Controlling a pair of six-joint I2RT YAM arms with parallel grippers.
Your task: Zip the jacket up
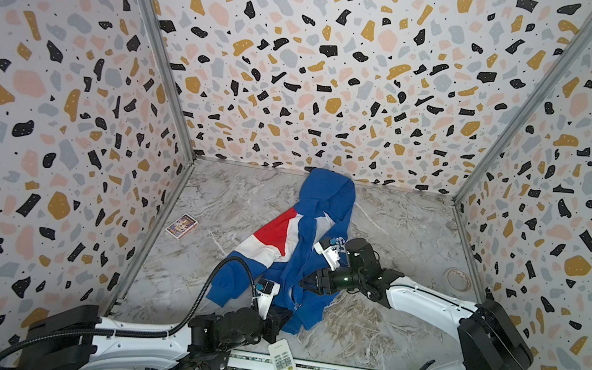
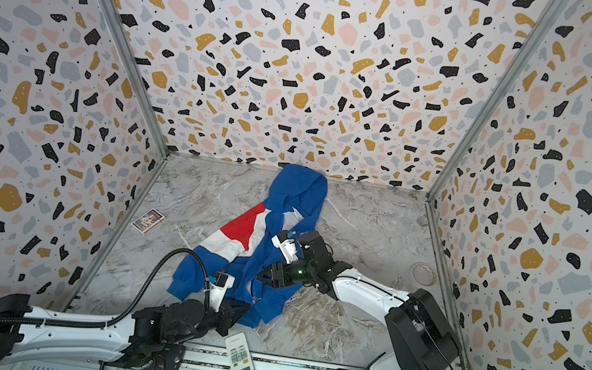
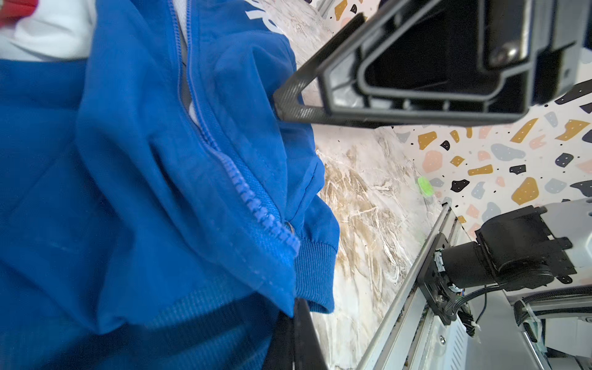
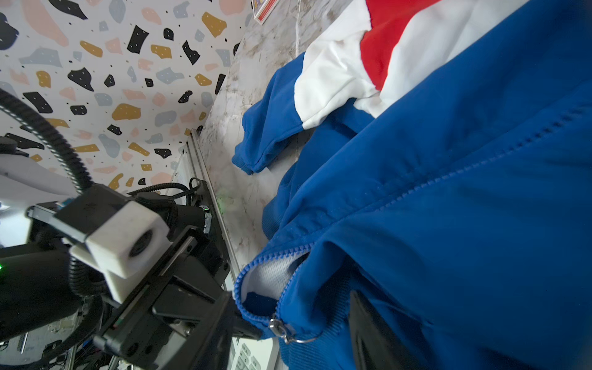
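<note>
Both top views: small royal-blue hooded fabric jacket with red and white bands (image 1: 326, 199) lies crumpled mid grey marble tabletop (image 1: 384, 329), hood toward back wall. Left gripper (image 1: 279, 320) pinches bottom hem, just beside metal zipper slider (image 4: 277, 326). Right gripper (image 1: 305, 281) jaws apart, fingertip (image 3: 282, 107) touching blue front farther up from hem.

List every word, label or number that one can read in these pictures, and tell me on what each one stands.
No text can be read for certain.
Jacket, white lettering: cut off at the edge of the left wrist view and mostly hidden in both top views; not readable.
Card box, colourful print: too small to read.
Remote control, button labels: too small to read.
</note>
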